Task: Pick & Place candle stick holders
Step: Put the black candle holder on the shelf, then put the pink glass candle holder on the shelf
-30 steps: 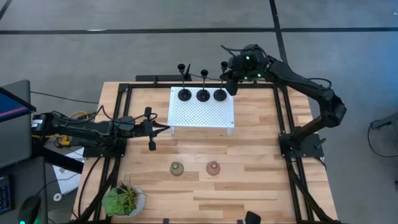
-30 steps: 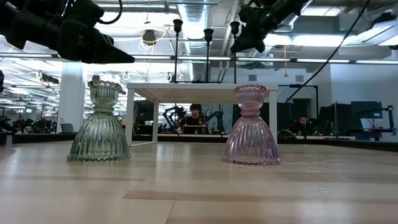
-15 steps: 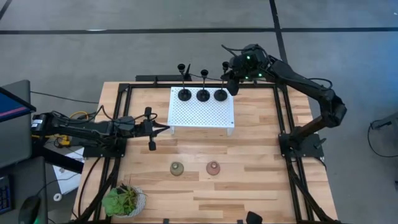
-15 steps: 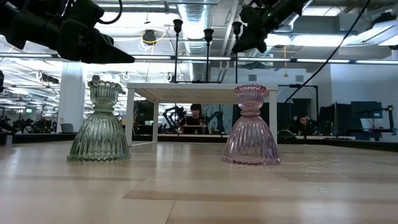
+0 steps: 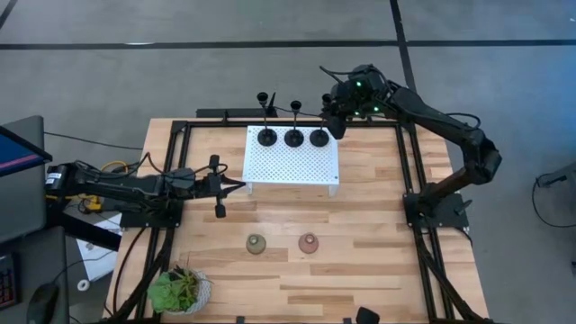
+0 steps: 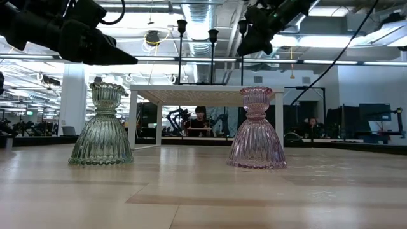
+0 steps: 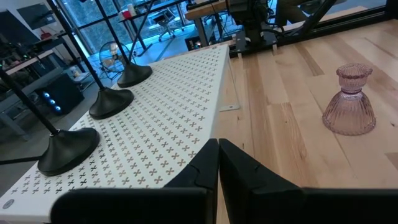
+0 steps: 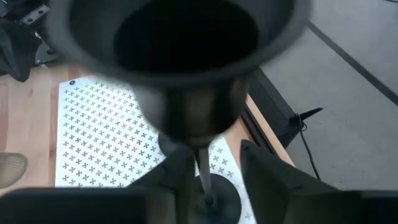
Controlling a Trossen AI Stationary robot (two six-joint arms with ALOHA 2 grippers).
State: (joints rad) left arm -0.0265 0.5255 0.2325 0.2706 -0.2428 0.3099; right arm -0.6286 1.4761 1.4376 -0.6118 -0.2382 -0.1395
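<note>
Three slim black candle stick holders stand by their disc bases (image 5: 267,137) (image 5: 294,138) (image 5: 319,137) on the far edge of a white perforated platform (image 5: 292,164). My right gripper (image 5: 335,121) is open. Its fingers (image 8: 267,177) stand on either side of the rightmost holder's thin stem (image 8: 203,167), below its top cup (image 8: 186,37); I cannot tell whether they touch it. My left gripper (image 7: 217,158) is shut and empty, hovering at the platform's near left corner (image 5: 241,186). The olive-green holder (image 5: 256,244) and the pink holder (image 5: 309,243) stand upright on the table in front of the platform.
A leafy potted plant (image 5: 180,290) stands at the table's near left corner. A black frame (image 5: 414,180) runs along the table's sides. Bare wood lies between the platform and the two squat holders (image 6: 256,130) (image 6: 102,127).
</note>
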